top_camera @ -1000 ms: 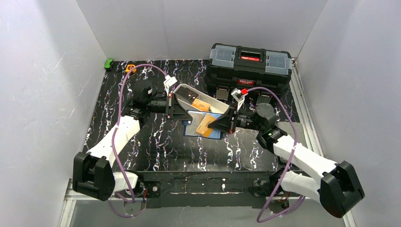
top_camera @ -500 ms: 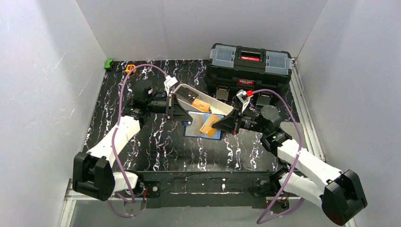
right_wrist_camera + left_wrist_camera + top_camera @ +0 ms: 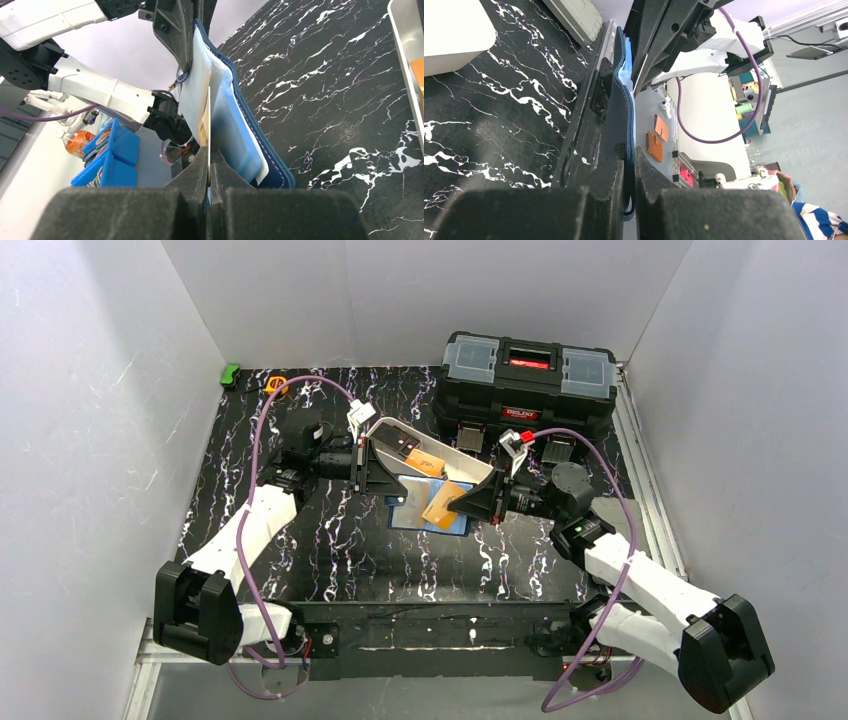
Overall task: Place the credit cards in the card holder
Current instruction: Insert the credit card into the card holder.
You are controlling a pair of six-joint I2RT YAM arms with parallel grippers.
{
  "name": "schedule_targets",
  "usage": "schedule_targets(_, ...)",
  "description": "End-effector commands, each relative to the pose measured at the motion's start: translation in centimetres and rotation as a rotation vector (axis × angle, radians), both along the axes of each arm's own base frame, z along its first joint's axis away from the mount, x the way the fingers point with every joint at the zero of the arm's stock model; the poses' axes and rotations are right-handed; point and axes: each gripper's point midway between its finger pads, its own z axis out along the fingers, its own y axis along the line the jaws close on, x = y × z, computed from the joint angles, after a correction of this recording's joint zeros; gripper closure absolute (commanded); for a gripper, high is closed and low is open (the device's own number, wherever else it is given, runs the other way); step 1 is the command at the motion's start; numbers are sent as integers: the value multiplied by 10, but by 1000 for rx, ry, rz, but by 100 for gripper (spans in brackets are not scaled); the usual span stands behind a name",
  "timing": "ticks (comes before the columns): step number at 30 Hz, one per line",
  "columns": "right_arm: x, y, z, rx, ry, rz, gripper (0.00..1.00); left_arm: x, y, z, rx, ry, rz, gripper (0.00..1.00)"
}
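A: Step shown?
B: Insertion. Left gripper [image 3: 630,160] was clamped on the card holder [image 3: 235,125], just before the white tray [image 3: 463,455]. Right gripper [image 3: 210,155] pinched an orange card [image 3: 438,505], apparently at a pocket.
A: Next?
B: A straight push inward was needed.

Card holder [image 3: 405,511] between left gripper [image 3: 390,491] and right gripper [image 3: 453,506].
Credit card [image 3: 437,504] over it; tray [image 3: 461,456] just behind; toolbox [image 3: 530,380] farther back, right.

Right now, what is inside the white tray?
An orange card and a dark card lie in the white tray. Its near part is covered by the left gripper, the right gripper and the card holder. More may hide there.
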Motion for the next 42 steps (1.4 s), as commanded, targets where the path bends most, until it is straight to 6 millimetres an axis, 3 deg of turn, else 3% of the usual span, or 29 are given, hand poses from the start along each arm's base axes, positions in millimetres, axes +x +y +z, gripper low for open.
schedule_targets(1,5,3,13,47,-33,8,99,-12,-1,19,-33,-28,-64,100)
schedule_targets(9,7,7,13,55,-24,25,99,-11,-2,20,-34,-29,-65,100)
schedule_targets(21,3,6,-8,21,21,40,99,-10,-3,24,-40,-34,-67,100)
schedule_targets(37,9,20,0,48,22,81,99,-7,-5,26,-43,-35,-71,100)
schedule_targets(42,13,26,9,50,3,110,99,-17,-8,26,-46,-48,-116,100)
